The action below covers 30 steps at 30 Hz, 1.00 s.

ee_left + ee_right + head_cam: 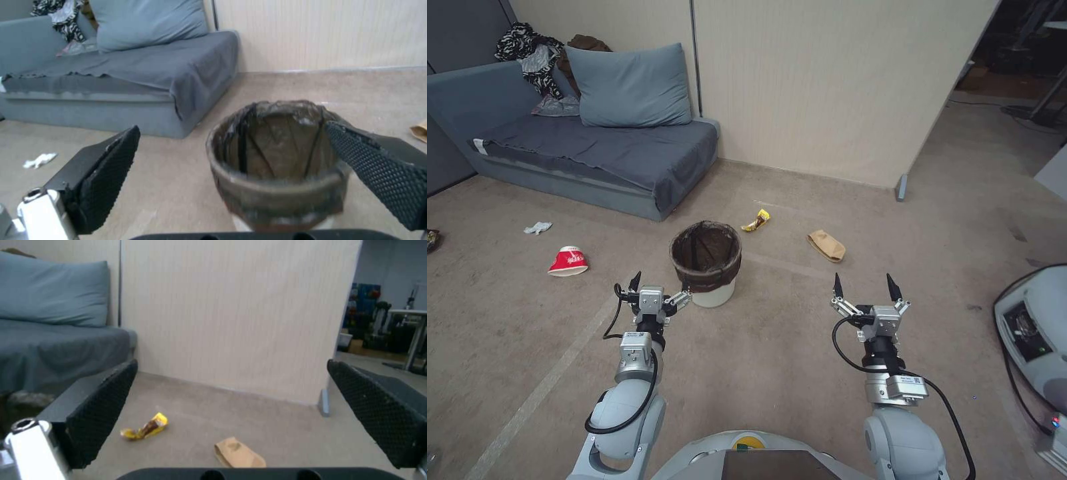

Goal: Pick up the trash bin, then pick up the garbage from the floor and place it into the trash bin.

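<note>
White plastic under a dark liner: the bin (706, 261) stands upright on the carpet (774, 347), directly ahead of the left gripper (661, 287). That gripper is spread wide and empty; in the head view one fingertip (686, 292) lies at the near rim of the bin, the other fingertip well out to the left, and contact cannot be confirmed. From the left wrist, the bin (276, 166) sits between the two pads, nearer the right-hand pad (378, 173). The right gripper (862, 288) hangs above bare carpet, its fingers parted and holding nothing. Ahead of it and slightly to its left lie a tan paper bag (826, 245) and, farther on, a yellow wrapper (756, 220); the right wrist view shows the bag (238, 453) nearer than the wrapper (146, 430). A red cup (568, 261) lies on its side well to the left of the left gripper, with a white tissue (538, 228) beyond it.
</note>
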Motion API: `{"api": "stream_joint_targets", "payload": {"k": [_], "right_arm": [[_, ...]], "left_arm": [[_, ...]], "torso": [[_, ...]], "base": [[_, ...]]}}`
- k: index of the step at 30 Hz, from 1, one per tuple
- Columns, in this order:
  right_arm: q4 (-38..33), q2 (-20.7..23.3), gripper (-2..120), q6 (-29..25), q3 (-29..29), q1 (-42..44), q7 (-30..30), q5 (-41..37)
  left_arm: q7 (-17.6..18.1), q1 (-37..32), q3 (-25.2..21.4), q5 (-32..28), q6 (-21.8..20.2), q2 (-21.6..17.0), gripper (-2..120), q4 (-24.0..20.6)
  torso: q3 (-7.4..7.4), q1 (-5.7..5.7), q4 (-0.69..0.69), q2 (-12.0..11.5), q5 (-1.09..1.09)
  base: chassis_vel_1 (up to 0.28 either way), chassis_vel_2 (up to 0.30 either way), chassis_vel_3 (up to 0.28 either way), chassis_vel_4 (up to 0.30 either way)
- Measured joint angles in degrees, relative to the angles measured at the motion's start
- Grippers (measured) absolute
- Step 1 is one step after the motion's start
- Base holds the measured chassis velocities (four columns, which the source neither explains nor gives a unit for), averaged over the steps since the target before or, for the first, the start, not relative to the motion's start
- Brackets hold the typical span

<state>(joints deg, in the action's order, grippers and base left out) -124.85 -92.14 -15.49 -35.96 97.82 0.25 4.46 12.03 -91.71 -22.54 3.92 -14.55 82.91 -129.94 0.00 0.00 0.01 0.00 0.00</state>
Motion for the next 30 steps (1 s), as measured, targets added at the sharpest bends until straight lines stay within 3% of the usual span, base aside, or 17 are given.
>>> {"api": "stream_joint_targets", "payload": {"k": [19, 30], "right_arm": [[0.1, 0.0, 100, -0.1, 0.0, 0.0, 0.0, 0.0], [0.6, 0.0, 100, -2.1, -0.2, -0.5, -0.8, 0.6]], "left_arm": [[0.0, 0.0, 0.0, 0.0, 0.0, 0.1, 100, 0.0], [0.1, 0.1, 0.1, -0.1, -0.1, 0.1, 100, 0.0]], "torso": [[0.0, 0.0, -0.02, 0.0, -0.01], [0.0, 0.0, -0.02, 0.0, 0.0]], "base": [[-0.212, 0.201, 0.208, -0.217], [-0.031, 0.044, 0.014, -0.02]]}}
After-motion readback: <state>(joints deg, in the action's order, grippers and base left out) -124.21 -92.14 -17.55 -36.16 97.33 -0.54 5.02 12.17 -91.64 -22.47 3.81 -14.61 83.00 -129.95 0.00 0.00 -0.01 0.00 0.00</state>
